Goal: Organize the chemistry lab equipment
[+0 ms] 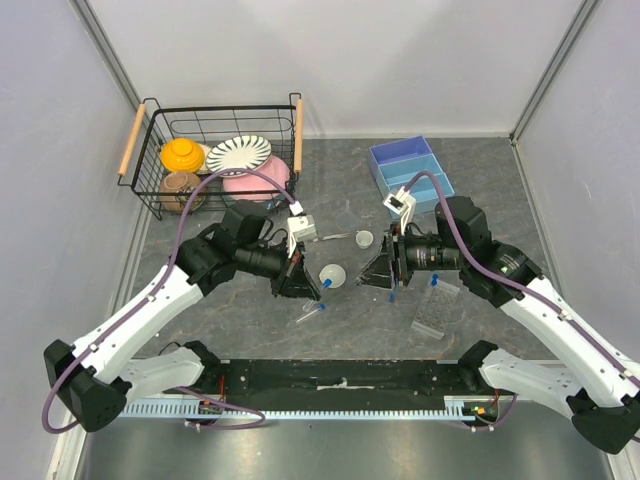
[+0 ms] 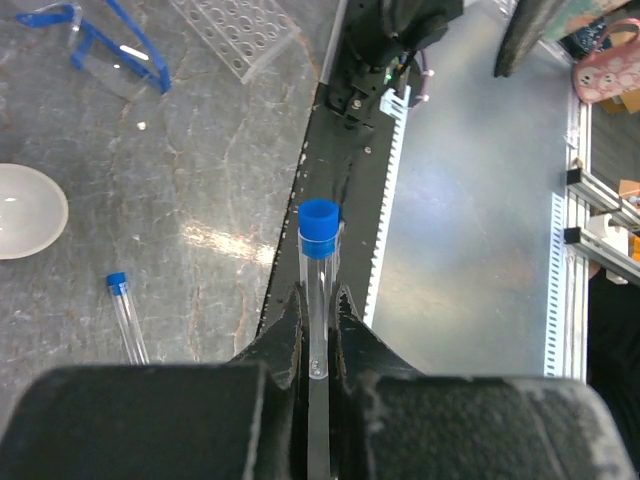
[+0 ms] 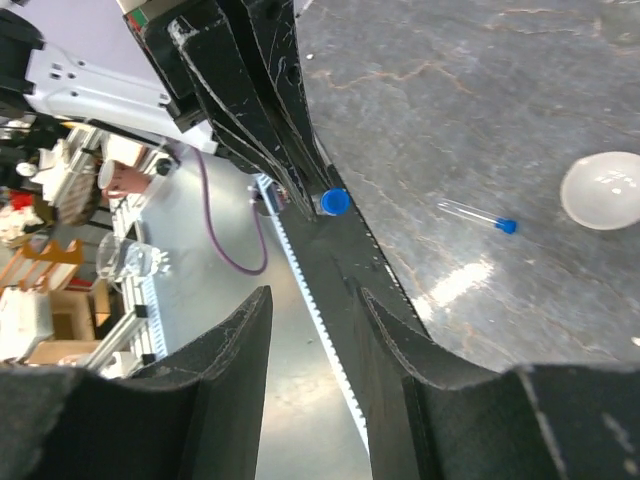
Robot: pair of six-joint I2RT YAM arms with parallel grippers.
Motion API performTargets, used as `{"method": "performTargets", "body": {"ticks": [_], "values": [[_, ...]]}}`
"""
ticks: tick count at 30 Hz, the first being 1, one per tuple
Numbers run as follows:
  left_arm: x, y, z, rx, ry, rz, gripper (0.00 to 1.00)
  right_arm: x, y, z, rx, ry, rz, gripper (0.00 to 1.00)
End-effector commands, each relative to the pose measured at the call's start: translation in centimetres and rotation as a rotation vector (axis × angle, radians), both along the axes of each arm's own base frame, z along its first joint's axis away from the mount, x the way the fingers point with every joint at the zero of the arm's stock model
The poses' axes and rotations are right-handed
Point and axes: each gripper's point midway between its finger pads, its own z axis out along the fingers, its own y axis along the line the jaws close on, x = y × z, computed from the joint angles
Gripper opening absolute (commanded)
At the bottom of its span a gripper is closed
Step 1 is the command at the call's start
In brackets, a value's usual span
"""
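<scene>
One capped tube (image 2: 318,275) is pinched in the left hand (image 2: 318,305) at mid-frame of the top view, its long axis running crosswise to the fingers and its blue cap (image 2: 319,225) pointing at the spread, empty right hand (image 3: 310,330). Likely step: racking tubes; next it must pass to the right hand.

Left arm (image 1: 150,305): white shells, black joints.
Right arm (image 1: 560,325): same white and black.
Cables (image 1: 181,238): purple, one looping along each arm.
Wrist boxes (image 1: 301,228): white, at 12 o'clock of each wrist.
Left gripper (image 2: 316,302): matte black.
Right gripper (image 3: 315,300): matte black.
</scene>
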Motion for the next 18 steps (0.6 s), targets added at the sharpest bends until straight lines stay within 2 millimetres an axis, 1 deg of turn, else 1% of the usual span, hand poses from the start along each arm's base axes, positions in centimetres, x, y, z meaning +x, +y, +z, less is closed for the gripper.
{"method": "performTargets", "body": {"ticks": [1, 6, 11, 18], "values": [[-1.9, -0.4, 2.2, -0.119, -0.009, -0.077, 0.02, -1.5, 1.9, 1.7, 0.119, 0.042, 0.103, 0.45], [-2.2, -0.3, 2.9, -0.145, -0.024, -0.088, 0.02, -1.8, 3.3, 0.3, 0.096, 0.073, 0.107, 0.47], [-2.1, -0.3, 3.0, -0.147, -0.034, -0.087, 0.02, -2.2, 4.8, 0.1, 0.094, 0.071, 0.124, 0.47], [-2.3, -0.3, 3.4, -0.158, -0.037, -0.094, 0.02, -1.9, 5.5, -0.4, 0.078, 0.06, 0.116, 0.47]]}}
